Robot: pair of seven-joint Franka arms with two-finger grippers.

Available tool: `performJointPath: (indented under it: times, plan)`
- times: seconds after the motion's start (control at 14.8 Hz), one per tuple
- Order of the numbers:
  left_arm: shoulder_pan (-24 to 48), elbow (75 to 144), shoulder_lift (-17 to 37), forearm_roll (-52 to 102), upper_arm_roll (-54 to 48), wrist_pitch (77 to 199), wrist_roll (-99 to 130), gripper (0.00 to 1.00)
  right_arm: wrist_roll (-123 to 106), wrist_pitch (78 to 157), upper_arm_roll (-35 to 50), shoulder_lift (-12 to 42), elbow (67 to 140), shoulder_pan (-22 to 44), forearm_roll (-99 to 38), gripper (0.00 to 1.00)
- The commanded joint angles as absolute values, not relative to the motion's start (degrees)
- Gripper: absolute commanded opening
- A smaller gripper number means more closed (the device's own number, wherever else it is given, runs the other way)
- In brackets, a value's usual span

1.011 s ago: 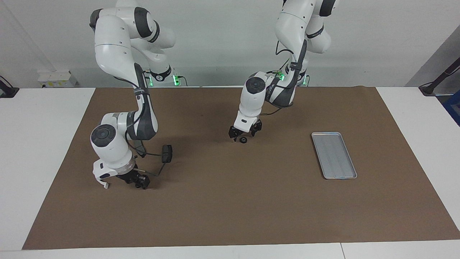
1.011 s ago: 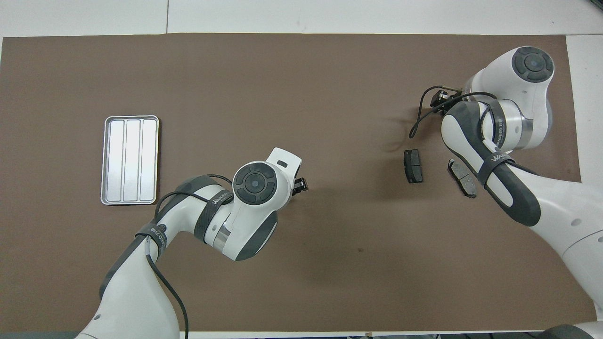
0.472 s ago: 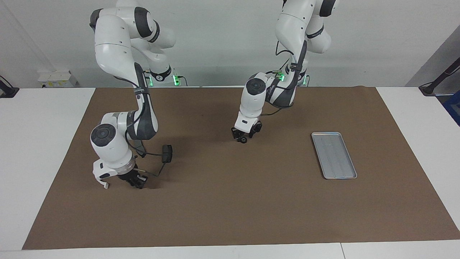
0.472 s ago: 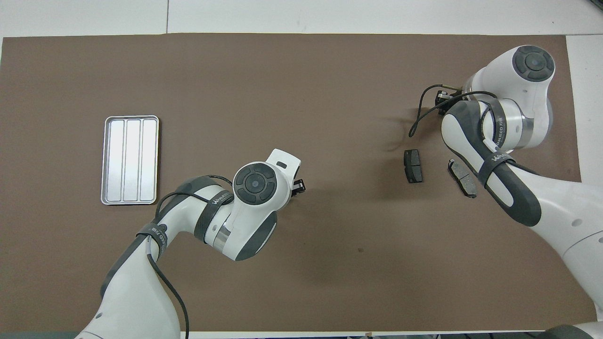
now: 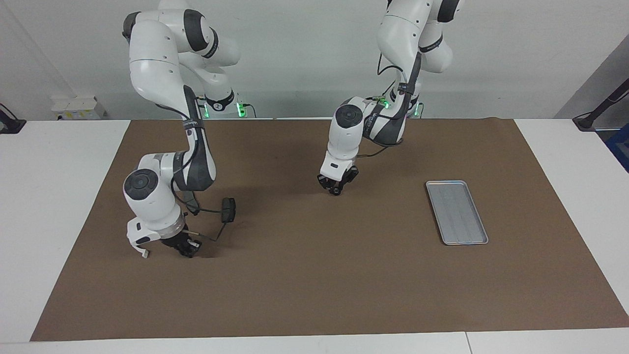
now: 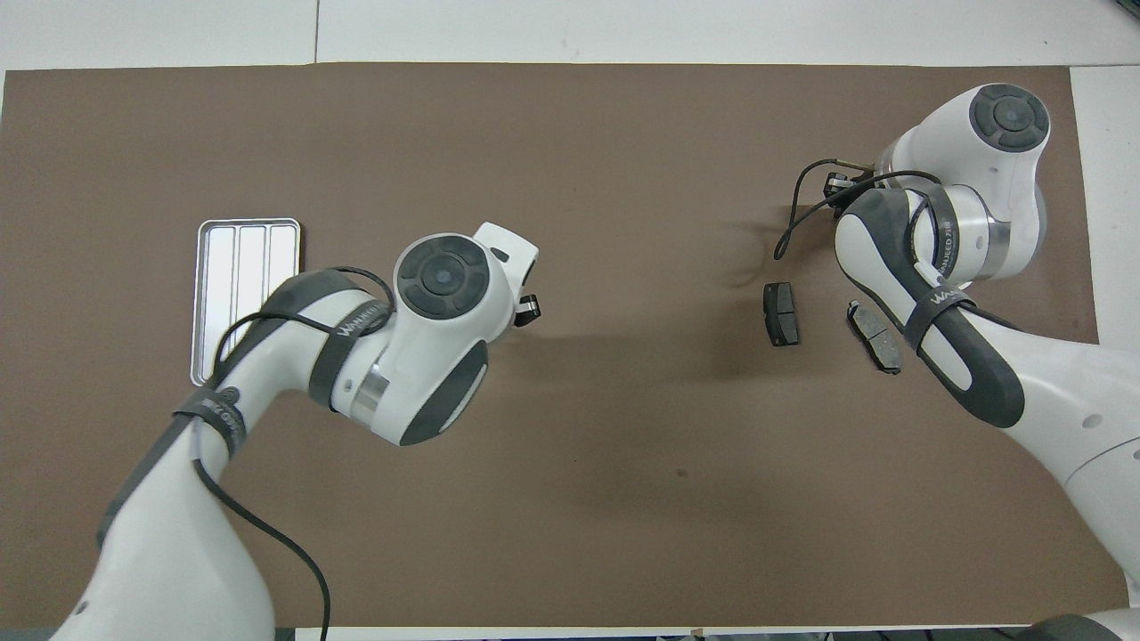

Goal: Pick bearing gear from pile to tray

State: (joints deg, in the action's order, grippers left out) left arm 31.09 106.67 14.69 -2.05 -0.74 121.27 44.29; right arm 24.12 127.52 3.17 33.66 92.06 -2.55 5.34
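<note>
My left gripper (image 5: 336,189) (image 6: 526,309) is shut on a small black round piece, the bearing gear (image 5: 335,191), just above the middle of the mat. The silver tray (image 5: 457,212) (image 6: 236,276) lies toward the left arm's end, and the left arm covers part of it in the overhead view. What is left of the pile lies near the right arm's end: two dark brake pads (image 6: 781,313) (image 6: 874,336) and a white curved piece. My right gripper (image 5: 188,250) (image 6: 835,184) is down at the mat beside them, shut. What is between its fingertips is hidden.
A brown mat (image 5: 314,275) covers the white table. A black cable (image 6: 795,218) loops off the right wrist over the mat. One brake pad (image 5: 228,209) shows in the facing view beside the right arm.
The left gripper closed on the black round piece and moved with it toward the tray. The right gripper closed down at the mat and stayed there.
</note>
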Motion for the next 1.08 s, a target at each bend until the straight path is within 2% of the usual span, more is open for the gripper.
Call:
performJointPath:
  times: [0.0,0.13,0.4,0.74,1.01]
  plan:
    - [19.3,106.3,6.3,-2.9,-1.2,113.1,29.4,0.0,22.3,120.5,3.9,32.2,89.0,-2.7,6.2,0.0]
    - [10.4,107.1,4.4,-2.6,-1.1,110.9,14.4,0.0,21.4,114.6,4.3,29.4,87.3,-2.5,6.2,0.0]
    - [-2.8,119.1,0.2,-1.9,-1.2,120.3,-5.5,0.0,20.6,107.3,6.0,23.0,86.5,1.7,5.5,0.0]
    - [-2.8,127.2,1.1,-1.6,-1.1,131.3,-5.6,0.0,40.2,103.4,6.2,21.0,84.9,13.3,2.6,0.0]
    - [-1.6,128.3,3.4,-1.6,-1.2,135.2,-4.0,0.0,55.9,107.1,6.2,20.7,86.5,21.0,-1.2,0.0]
